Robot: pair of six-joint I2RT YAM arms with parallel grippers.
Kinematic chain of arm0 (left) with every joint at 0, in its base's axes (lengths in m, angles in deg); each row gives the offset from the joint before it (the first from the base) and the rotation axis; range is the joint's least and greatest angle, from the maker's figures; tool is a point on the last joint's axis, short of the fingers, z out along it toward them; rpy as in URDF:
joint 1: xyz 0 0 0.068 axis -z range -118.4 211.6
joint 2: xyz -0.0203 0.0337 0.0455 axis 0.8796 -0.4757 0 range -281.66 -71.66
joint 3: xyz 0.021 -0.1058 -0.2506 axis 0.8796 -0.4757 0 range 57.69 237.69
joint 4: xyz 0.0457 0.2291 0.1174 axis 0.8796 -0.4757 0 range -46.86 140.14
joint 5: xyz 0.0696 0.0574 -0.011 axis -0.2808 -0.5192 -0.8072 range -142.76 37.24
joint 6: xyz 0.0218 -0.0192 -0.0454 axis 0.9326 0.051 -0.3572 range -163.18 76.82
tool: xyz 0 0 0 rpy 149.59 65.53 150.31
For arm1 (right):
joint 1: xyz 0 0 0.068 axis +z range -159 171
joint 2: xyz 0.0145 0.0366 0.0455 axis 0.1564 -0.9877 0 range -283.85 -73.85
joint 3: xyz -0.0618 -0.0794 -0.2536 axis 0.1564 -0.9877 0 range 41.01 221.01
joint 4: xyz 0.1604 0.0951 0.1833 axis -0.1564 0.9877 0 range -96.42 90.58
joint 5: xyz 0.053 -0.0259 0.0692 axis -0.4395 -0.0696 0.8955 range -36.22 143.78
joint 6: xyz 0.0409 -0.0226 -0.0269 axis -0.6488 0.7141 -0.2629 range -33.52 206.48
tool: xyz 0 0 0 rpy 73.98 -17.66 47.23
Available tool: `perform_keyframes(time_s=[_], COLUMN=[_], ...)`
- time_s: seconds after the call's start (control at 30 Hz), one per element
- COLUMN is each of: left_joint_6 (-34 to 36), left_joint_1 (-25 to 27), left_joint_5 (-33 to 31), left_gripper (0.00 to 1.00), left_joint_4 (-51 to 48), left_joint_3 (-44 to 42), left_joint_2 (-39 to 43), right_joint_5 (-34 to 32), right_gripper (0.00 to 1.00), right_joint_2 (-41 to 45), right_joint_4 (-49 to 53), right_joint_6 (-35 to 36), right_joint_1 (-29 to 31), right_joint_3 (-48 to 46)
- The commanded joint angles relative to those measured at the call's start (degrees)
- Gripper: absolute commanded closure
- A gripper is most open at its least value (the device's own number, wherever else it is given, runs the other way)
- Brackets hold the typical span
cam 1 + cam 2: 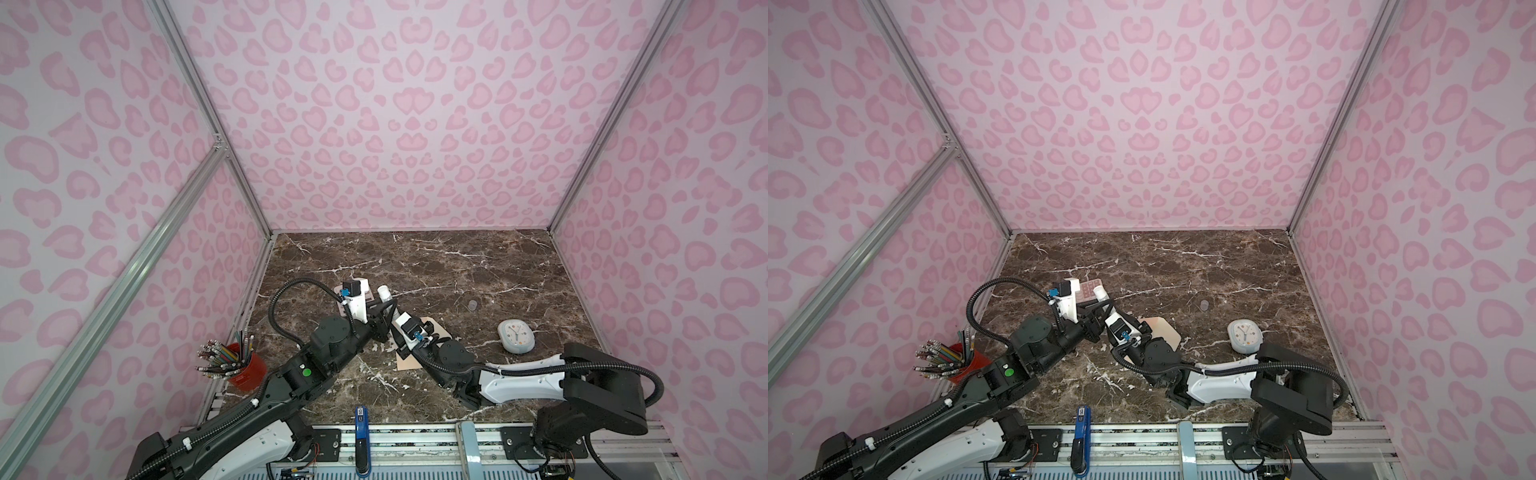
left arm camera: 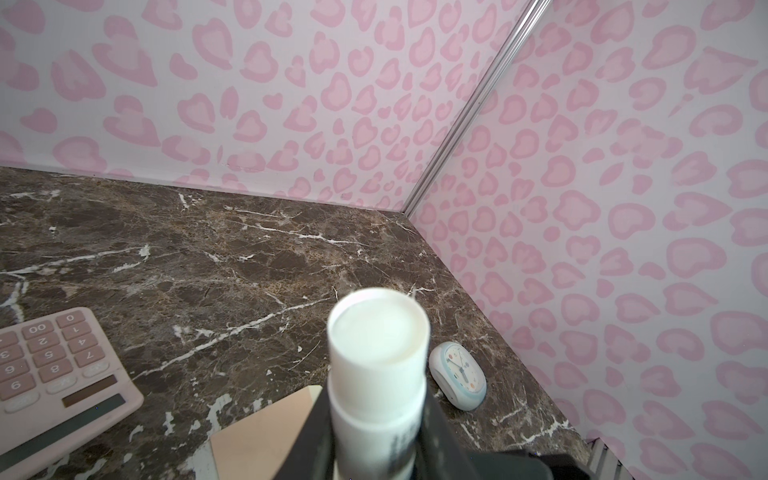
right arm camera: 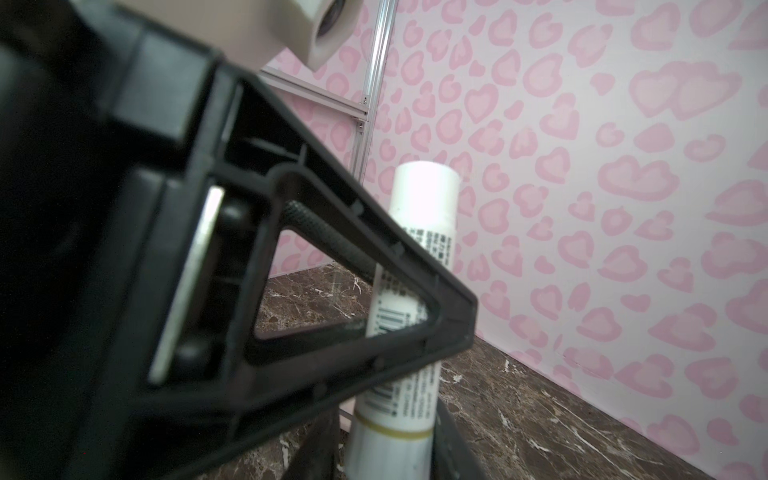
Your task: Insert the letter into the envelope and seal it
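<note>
A white glue stick is held above the table with my left gripper shut on its printed body. In the right wrist view my right gripper has one jaw on each side of the stick's lower end, below the gold ring. A thin gap shows on one side, so it is open. The left gripper's black finger crosses in front of the stick. The peach envelope lies flat under both wrists, mostly covered. The letter is out of view.
A pink calculator lies just beyond the left wrist. A pale blue clock sits right of the envelope. A red cup of pencils stands at the near left wall. A small grey round piece lies mid-table.
</note>
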Motion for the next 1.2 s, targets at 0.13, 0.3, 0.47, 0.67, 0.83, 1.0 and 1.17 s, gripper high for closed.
perform_keyframes(time_s=[0.13,0.3,0.47,0.67,0.83,1.0,1.17], left_joint_6=[0.3,0.4,1.4,3.6,4.6,2.8,2.2], left_joint_1=[0.0,0.0,-0.1,-0.7,-1.4,-1.5,-1.5], left_joint_5=[0.7,2.2,6.1,15.3,29.6,40.3,46.7], left_gripper=[0.96,0.96,0.96,0.96,0.95,0.95,0.95], left_joint_4=[2.3,2.7,2.8,3.7,7.0,11.3,12.7], left_joint_3=[0.8,0.6,0.6,-0.6,-3.2,-6.3,-7.2], left_joint_2=[-0.2,-0.2,0.3,3.1,5.2,7.5,8.6], right_joint_5=[-0.3,0.7,3.3,12.9,22.8,34.9,44.9], right_gripper=[0.76,0.85,0.89,0.91,0.92,0.92,0.91], right_joint_2=[0.1,1.1,3.6,10.2,17.8,24.5,28.1], right_joint_4=[-1.9,-0.9,2.5,9.2,16.4,20.5,19.6], right_joint_6=[-1.6,-2.7,-5.0,-11.5,-18.7,-24.7,-31.2], right_joint_1=[0.2,0.4,0.9,0.7,-0.5,-3.0,-6.3], right_joint_3=[0.5,0.7,0.8,-0.5,-1.4,-2.3,-3.6])
